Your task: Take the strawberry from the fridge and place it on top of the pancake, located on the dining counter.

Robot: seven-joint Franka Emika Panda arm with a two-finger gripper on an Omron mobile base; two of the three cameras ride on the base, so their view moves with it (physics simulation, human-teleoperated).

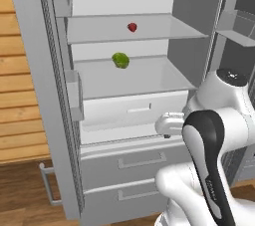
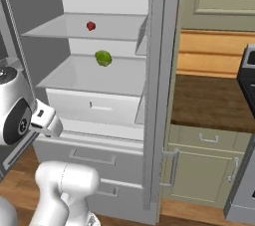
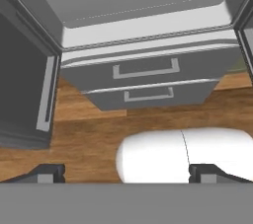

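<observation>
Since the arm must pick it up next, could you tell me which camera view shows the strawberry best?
The left base view: the strawberry sits unobstructed on the upper shelf of the open fridge, slightly larger there. The right base view shows it on the same shelf too, a little smaller. The hand view looks down at the fridge's lower drawers and the wood floor.

A home kitchen, rendered, is indicated. A tall light-grey fridge is seen with both doors swung open, white shelves inside and two drawers below. A red strawberry is seen on the upper shelf and a green vegetable on the shelf beneath. Beside the fridge, a dark brown worktop is carried on sage-green cabinets. Wood-plank flooring and wood-panelled walls are noted.
</observation>
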